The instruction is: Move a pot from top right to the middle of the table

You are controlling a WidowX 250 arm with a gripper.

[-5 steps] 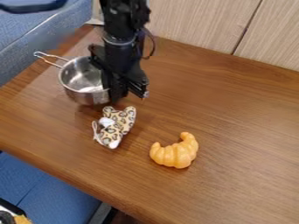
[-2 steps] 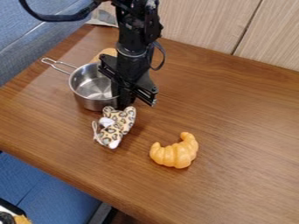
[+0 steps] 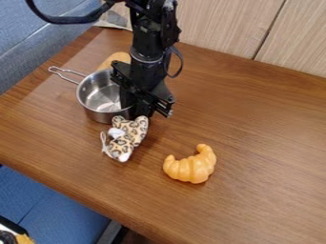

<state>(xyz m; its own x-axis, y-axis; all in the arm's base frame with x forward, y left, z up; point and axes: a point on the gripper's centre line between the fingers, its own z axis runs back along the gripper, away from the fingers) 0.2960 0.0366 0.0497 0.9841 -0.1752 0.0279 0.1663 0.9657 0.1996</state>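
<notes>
where the black gripper (image 3: 138,108) hangs over the table, its fingers are clamped on the near right side of the silver pot (image 3: 102,97), which sits just left of it in the view. the pot's wire handle (image 3: 66,75) points up and left, away from the gripper. just below the gripper lies a leopard-print toy (image 3: 130,136), close by the pot, and farther down and right is an orange croissant (image 3: 190,167). up and left of the gripper, behind the pot, a tan thing (image 3: 115,59) is partly hidden. all round spreads the brown wooden table (image 3: 255,133), its grain showing and a soft shine on it. beyond the gripper rises a pale wood-panelled wall (image 3: 219,24) with a dark seam; blue seating (image 3: 32,50) shows past the table's left edge, and more blue fabric (image 3: 54,205) down and left.
</notes>
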